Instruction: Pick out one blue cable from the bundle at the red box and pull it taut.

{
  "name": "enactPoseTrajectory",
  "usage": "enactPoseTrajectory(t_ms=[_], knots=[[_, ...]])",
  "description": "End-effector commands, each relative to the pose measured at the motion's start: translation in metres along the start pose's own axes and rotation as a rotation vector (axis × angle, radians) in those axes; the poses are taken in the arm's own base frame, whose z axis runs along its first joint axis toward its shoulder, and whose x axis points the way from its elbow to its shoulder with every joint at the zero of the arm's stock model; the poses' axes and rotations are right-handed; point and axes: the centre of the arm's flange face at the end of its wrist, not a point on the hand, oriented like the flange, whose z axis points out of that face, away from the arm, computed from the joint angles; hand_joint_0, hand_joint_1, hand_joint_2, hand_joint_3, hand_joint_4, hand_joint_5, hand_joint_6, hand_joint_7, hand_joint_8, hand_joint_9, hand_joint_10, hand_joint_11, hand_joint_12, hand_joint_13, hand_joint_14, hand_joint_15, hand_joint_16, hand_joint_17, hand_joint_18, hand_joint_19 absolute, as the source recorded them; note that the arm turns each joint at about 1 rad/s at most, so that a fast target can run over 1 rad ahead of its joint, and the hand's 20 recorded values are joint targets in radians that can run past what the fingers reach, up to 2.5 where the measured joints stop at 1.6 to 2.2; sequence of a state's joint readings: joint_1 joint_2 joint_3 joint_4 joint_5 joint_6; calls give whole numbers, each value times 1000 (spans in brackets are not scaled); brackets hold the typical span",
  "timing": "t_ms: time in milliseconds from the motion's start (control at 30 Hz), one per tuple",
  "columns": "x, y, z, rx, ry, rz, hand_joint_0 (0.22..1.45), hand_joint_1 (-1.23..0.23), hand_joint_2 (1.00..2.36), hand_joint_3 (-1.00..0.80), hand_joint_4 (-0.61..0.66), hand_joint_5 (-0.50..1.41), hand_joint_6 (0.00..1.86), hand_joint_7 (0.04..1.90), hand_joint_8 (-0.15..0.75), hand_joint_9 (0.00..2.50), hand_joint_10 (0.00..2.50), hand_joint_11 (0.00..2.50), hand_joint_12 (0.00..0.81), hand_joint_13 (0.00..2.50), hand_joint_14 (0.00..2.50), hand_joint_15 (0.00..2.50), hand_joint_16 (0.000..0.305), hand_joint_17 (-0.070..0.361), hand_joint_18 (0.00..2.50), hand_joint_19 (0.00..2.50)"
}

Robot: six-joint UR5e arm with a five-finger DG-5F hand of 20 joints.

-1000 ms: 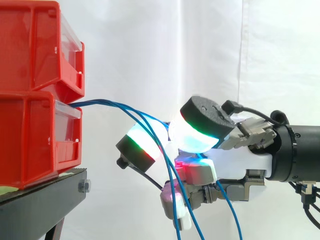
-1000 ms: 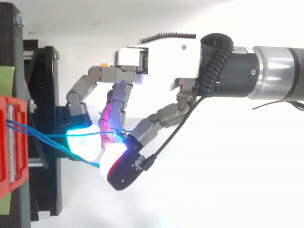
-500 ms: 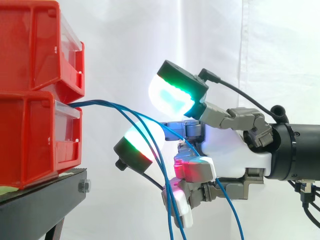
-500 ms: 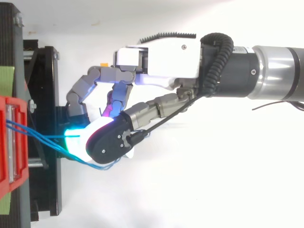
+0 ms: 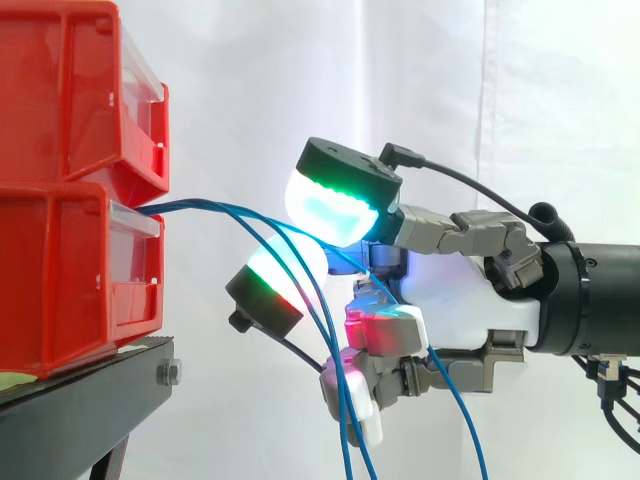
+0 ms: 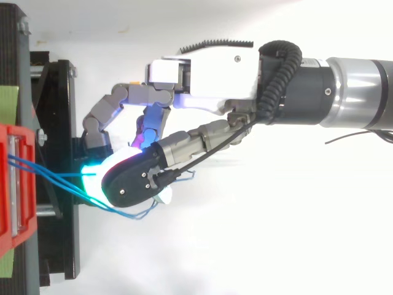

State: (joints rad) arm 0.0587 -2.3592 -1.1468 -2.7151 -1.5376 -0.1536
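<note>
Several thin blue cables (image 5: 220,208) come out between the two stacked red boxes (image 5: 60,270) at the left, arc rightward and drop through my hand (image 5: 460,300). The thumb's green-cyan pad (image 5: 335,205) sits right above a finger's red-green pad (image 5: 278,285), and cables run between the two. The lower fingers are curled, with one cable passing behind them and down to the bottom edge. From above, the hand (image 6: 209,67) reaches left, its dark thumb tip lying over the cyan-glowing pad, and the blue cables (image 6: 49,178) lead from there to the red box (image 6: 9,184).
The red boxes rest on a black stand (image 5: 80,400) whose frame (image 6: 61,123) sits just left of the fingertips. A white curtain hangs behind. The arm fills the right side. Loose cable ends hang below the hand (image 5: 350,450).
The thumb lifted off the lower fingers, swung up and left, and now sits lower, over the forward finger's pad with the cables between. The arm and boxes stayed put.
</note>
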Motion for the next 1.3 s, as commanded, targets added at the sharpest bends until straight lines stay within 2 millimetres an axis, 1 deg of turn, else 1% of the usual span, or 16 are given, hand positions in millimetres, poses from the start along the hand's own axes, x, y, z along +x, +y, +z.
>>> enactPoseTrajectory(t_ms=[0,267,367,467,700,1267], knots=[[0,0,0,1,-1,0,577,-563,1018,-239,35,-101,901,944,258,1370,28,833,343,1112,23,646,52,118,869,782],[0,1,1,-2,0,-1,579,-617,1018,-205,36,-101,911,936,265,1364,27,834,347,1116,23,642,55,123,894,767],[-4,4,2,-8,-4,-9,582,-631,1018,-206,41,-101,915,924,267,1356,27,832,350,1114,24,630,55,124,900,756],[-8,11,5,-7,1,-43,581,-640,1018,-204,43,-103,920,903,267,1345,26,830,351,1111,24,639,55,123,893,765],[-12,13,1,53,10,-120,584,-650,1018,-225,53,-108,924,893,257,1327,28,844,342,1097,23,643,54,120,878,765],[-12,18,2,64,13,-134,600,-673,1017,-270,51,-116,930,885,249,1281,27,844,334,1073,23,644,52,116,857,754]])
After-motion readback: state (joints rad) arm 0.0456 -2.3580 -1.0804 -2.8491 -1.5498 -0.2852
